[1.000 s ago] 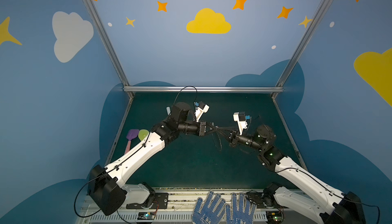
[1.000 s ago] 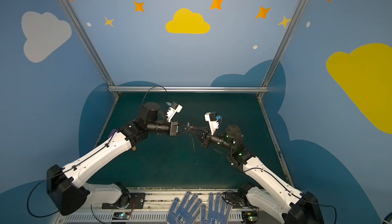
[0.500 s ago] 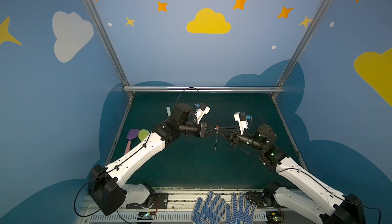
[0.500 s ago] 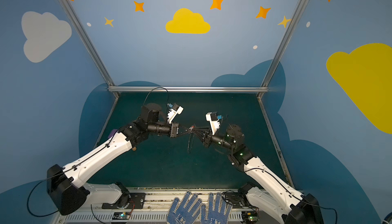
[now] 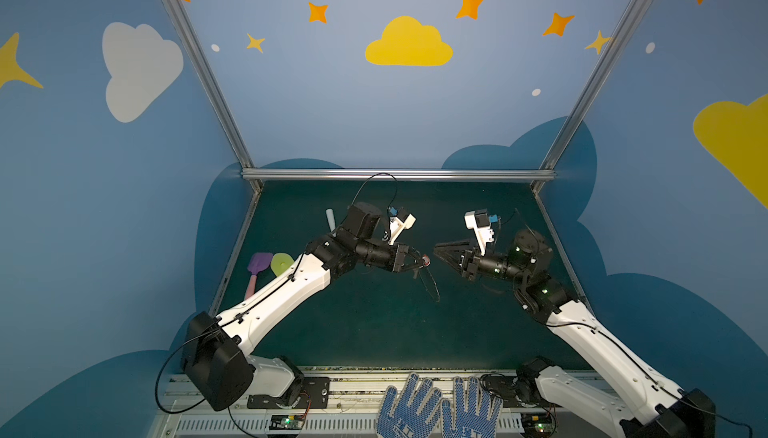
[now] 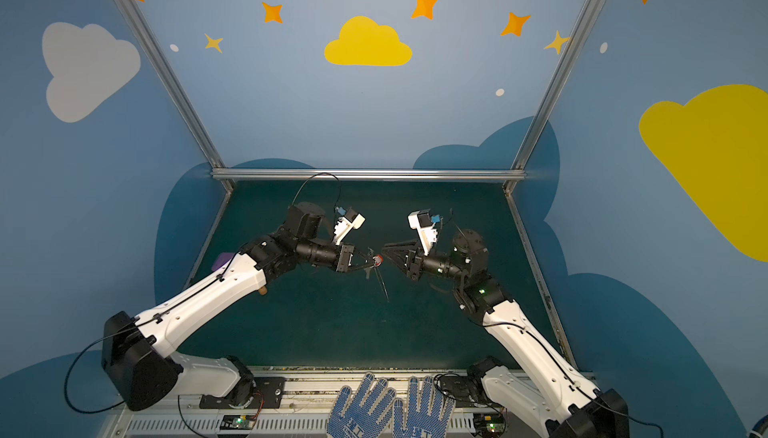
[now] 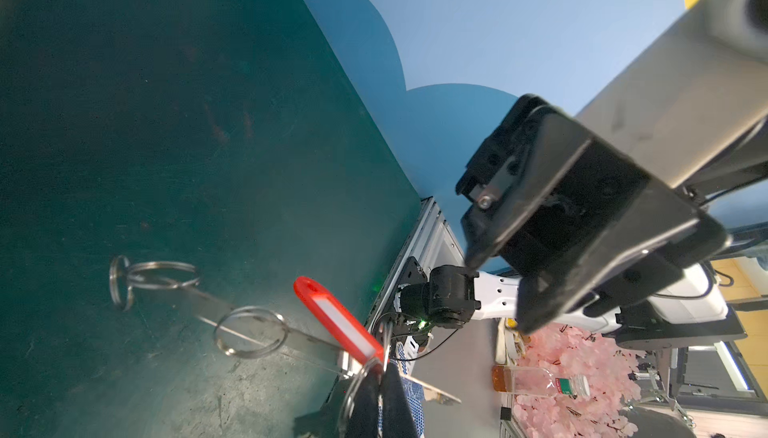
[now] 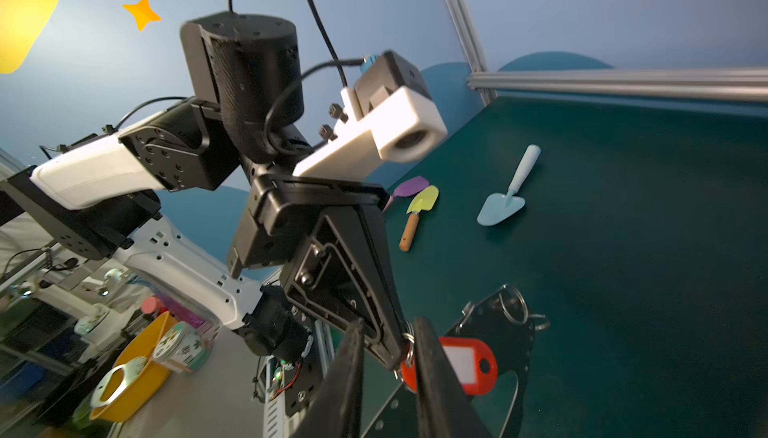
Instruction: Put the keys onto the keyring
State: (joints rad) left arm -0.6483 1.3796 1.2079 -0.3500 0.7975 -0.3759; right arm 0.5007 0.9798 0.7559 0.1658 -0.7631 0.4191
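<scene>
Threading seems done: red-orange key (image 8: 473, 367) tag and flat grey oval keyring (image 8: 494, 332) are dangled together from the clamped left end effector (image 7: 381, 373); beside the keyring, the part-open right end effector (image 5: 437, 248) is empty.

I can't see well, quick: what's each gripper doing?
Left gripper: shut on the wire ring carrying the red tag.
Right gripper: open, empty.

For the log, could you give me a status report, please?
Left gripper shut on keyring, aloft. Right gripper open, empty. Red key tag at its ring. Keyring hangs between.
</scene>
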